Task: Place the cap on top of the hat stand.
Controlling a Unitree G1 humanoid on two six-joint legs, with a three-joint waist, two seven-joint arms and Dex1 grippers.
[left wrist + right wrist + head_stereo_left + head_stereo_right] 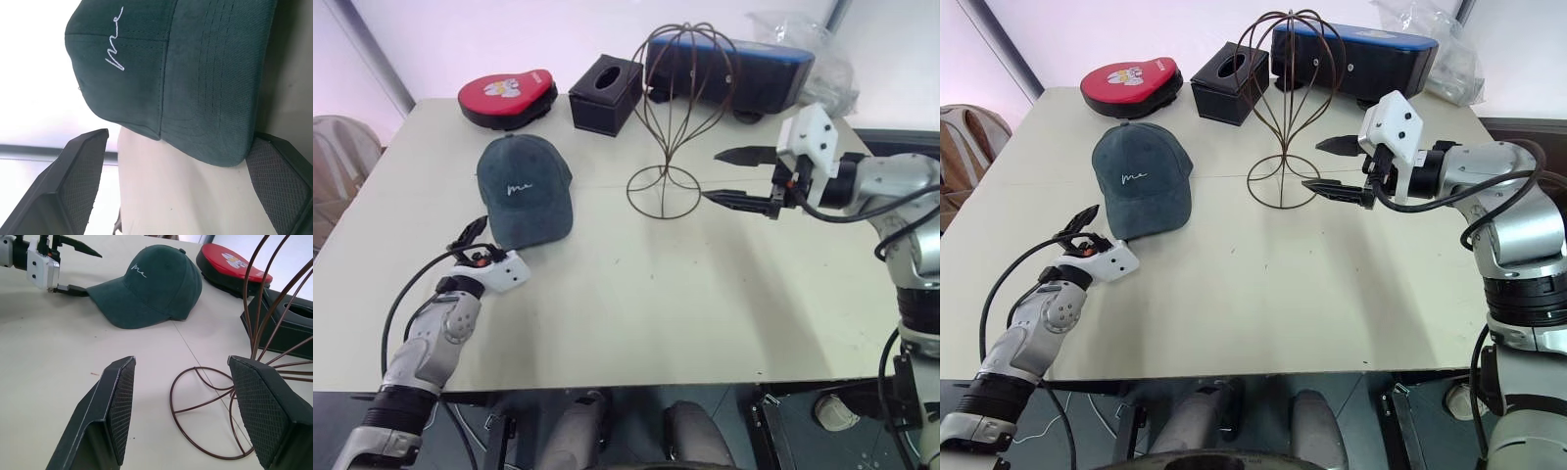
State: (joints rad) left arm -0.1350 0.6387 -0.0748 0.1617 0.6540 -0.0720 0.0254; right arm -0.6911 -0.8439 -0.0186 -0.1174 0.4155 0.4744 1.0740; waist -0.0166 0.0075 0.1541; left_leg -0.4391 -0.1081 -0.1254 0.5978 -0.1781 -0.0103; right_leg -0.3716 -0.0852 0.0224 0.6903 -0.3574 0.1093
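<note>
On the bench (636, 294), your cap (523, 189) lies flat, brim toward the left gripper (470, 238), whose jaws stand wide at the brim edge, likely to pinch it. Your right gripper (1332, 166) waits wide and empty beside the hat stand (677, 113), probably to steady it.

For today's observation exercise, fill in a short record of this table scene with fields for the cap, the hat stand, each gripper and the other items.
cap: flat on the table, brim toward the robot, not on the stand
hat stand: upright, bare
left gripper: open, fingers at the brim's edge, nothing held
right gripper: open beside the stand's ring base, nothing held
other items: red padded object, black tissue box, blue-topped dark case at the far edge
</note>
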